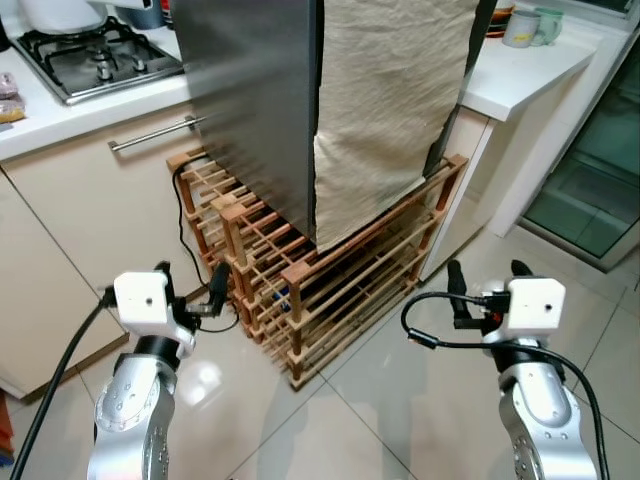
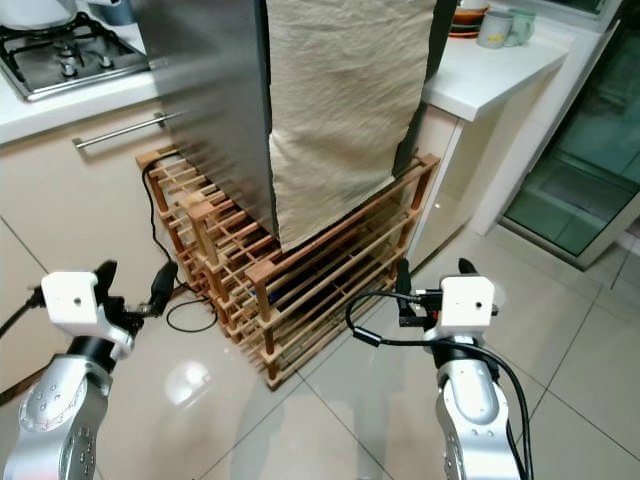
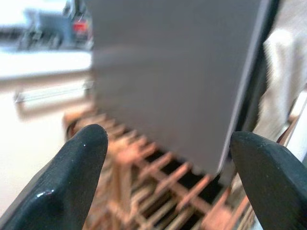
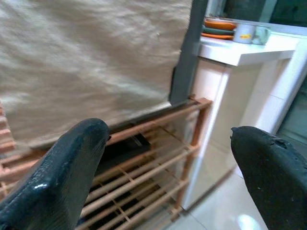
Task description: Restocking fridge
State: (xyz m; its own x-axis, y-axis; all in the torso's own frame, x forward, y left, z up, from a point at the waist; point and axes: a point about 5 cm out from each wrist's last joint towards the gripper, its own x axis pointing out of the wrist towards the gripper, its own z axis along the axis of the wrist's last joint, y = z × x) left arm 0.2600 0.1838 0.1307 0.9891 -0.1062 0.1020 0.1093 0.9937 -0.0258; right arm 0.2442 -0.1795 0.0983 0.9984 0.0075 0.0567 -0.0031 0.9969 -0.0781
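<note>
Two grippers are hovering high over the tiled floor (image 1: 380,400), both with fingers spread apart and holding nothing: the left gripper (image 1: 190,285) and the right gripper (image 1: 487,280). Between and beyond them the fridge (image 1: 250,90) is standing on a wooden rack (image 1: 330,280), a beige cloth (image 1: 385,110) draping its front. A white surface (image 1: 520,75) is carrying cups beside it.

2 silver arms with dimpled metal housings, each capped by a white box-shaped wrist module. Left gripper (image 1: 190,280) and right gripper (image 1: 487,278): 2 black fingers each. Black cables run along both arms.
</note>
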